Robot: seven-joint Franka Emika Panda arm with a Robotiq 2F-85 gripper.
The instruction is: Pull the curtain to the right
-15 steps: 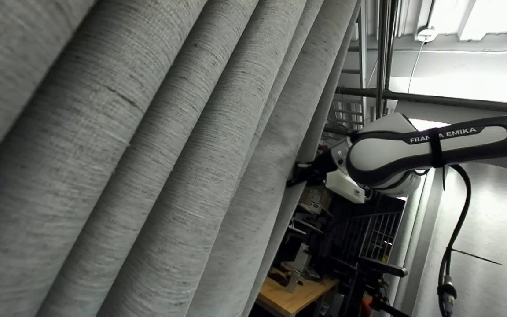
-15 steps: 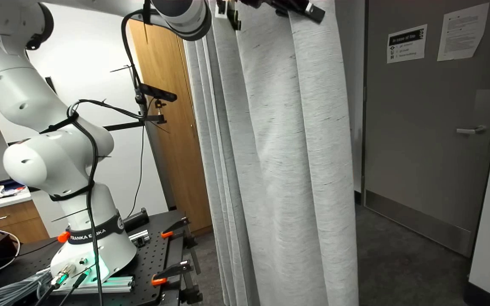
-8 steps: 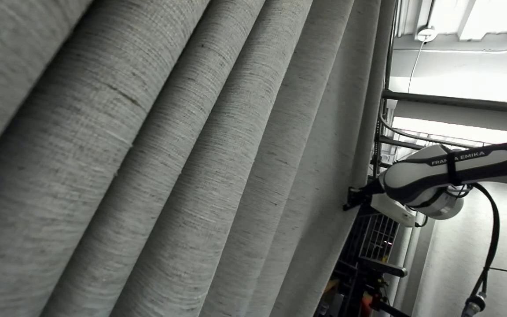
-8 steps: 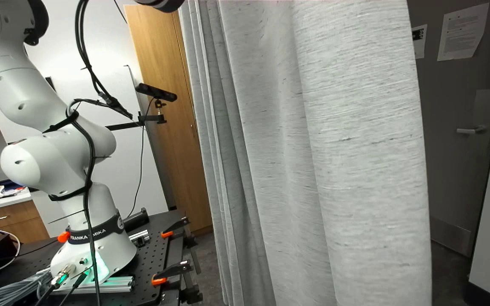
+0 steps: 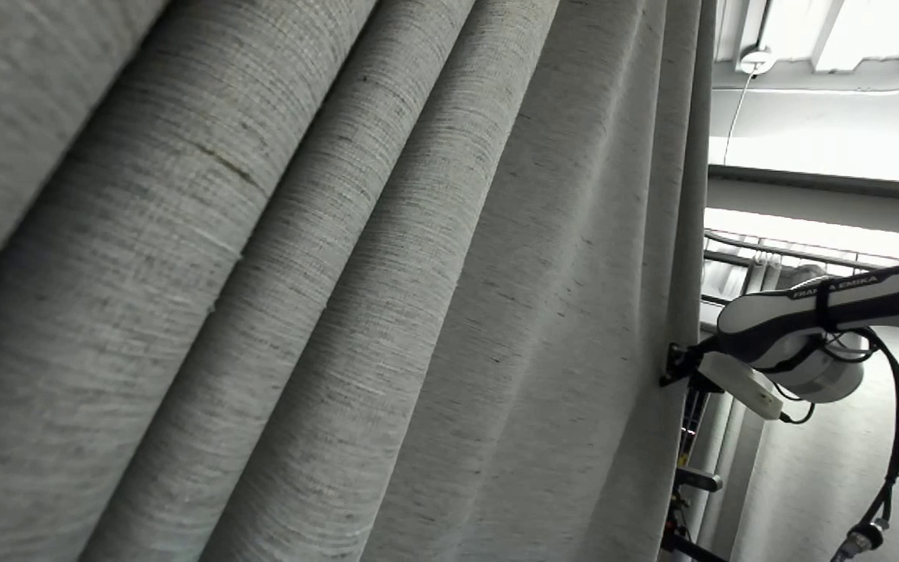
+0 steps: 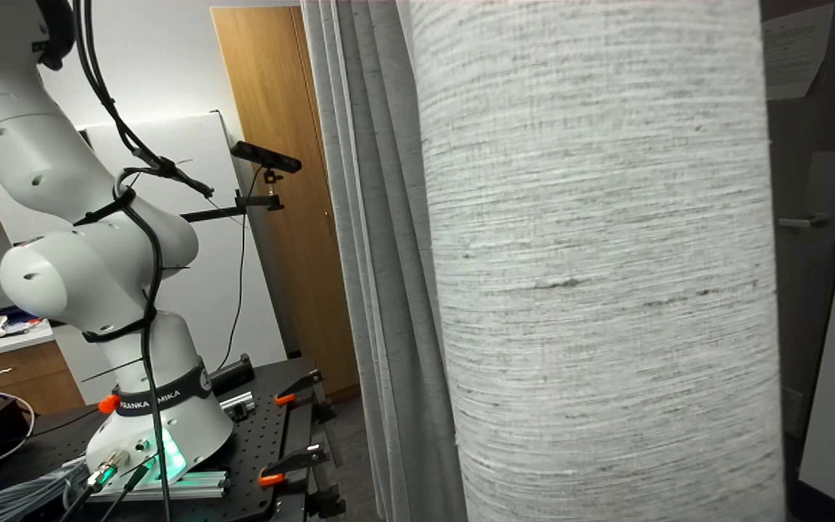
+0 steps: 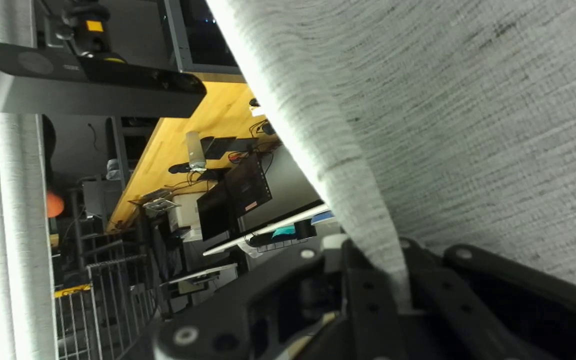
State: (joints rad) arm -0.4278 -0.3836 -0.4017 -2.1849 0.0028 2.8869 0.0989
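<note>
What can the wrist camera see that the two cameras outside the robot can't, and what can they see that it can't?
Only the wrist view: a yellow desk and a black screen.

Only outside: in an exterior view, a door handle, a cupboard and the arm's base.

Shared: the curtain hangs in all of them. The gripper shows in an exterior view and the wrist view, which shows best how it pinches the curtain's edge.

Black table [image 6: 272, 375], grey cables [image 6: 33, 484] seemingly atop
</note>
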